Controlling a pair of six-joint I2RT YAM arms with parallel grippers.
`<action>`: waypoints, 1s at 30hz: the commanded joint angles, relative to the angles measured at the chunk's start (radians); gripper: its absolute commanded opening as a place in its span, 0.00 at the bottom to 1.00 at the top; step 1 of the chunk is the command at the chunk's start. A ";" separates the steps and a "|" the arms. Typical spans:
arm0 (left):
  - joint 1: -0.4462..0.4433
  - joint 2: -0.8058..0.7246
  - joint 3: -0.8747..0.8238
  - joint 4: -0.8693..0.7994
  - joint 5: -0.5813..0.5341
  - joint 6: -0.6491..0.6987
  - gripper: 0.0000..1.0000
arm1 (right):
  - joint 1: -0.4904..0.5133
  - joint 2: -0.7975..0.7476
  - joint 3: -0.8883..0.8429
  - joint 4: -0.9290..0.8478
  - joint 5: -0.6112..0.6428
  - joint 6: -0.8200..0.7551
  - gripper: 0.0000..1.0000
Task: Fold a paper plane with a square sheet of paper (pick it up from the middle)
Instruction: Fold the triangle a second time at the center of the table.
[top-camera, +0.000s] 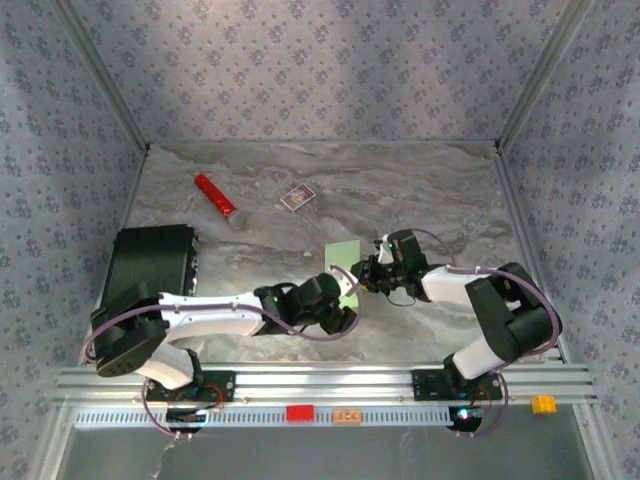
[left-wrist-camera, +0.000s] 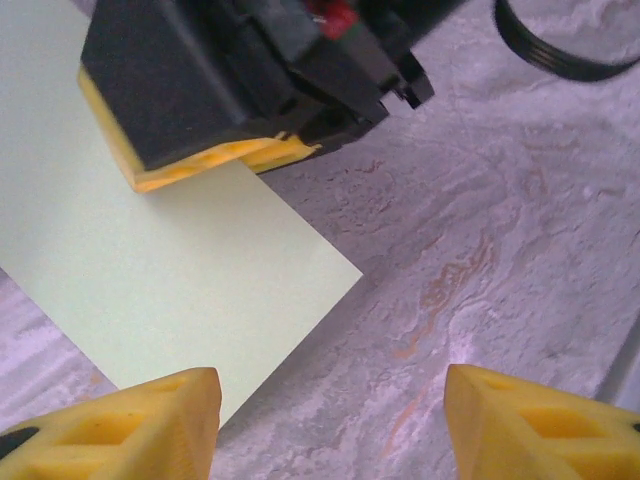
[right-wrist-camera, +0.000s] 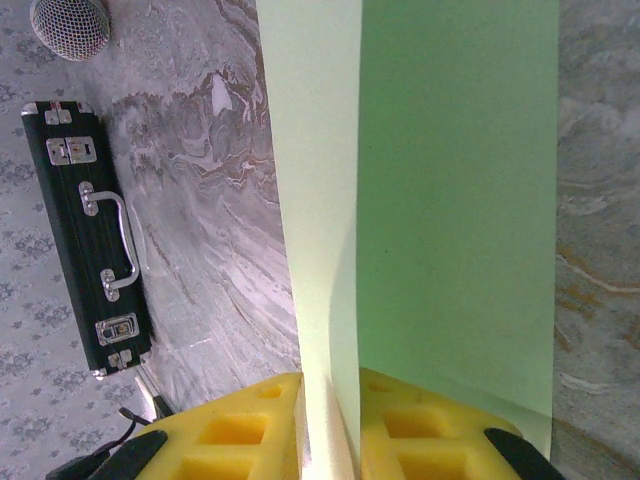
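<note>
Right gripper (right-wrist-camera: 330, 405) slightly open around the square sheet of paper (right-wrist-camera: 455, 200) on the marble table (left-wrist-camera: 480, 250); left gripper (left-wrist-camera: 330, 420) hangs jaws apart, apparently just over its corner.

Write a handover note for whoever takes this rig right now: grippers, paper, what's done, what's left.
Left gripper: open, holding nothing, hovering above one corner of the sheet of paper.
Right gripper: slightly open around the paper's edge, with a flap raised between its fingers.
Paper: mid-table, between the two grippers.
Done: paper between the right gripper's fingers, a fold apparently under way. No pointed nose or centre ridge is visible.
Left: finish this crease, then make all remaining folds.
The red cylinder, small box and black case sit apart from the work.
</note>
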 joint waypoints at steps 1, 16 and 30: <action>-0.057 0.047 0.046 -0.044 -0.182 0.096 0.62 | -0.004 0.010 0.022 -0.014 -0.019 0.005 0.20; -0.168 0.282 0.231 -0.178 -0.472 0.183 0.72 | -0.005 0.023 0.021 0.014 -0.023 0.027 0.21; -0.164 0.321 0.245 -0.167 -0.516 0.150 0.60 | -0.007 0.018 0.020 0.013 -0.019 0.032 0.21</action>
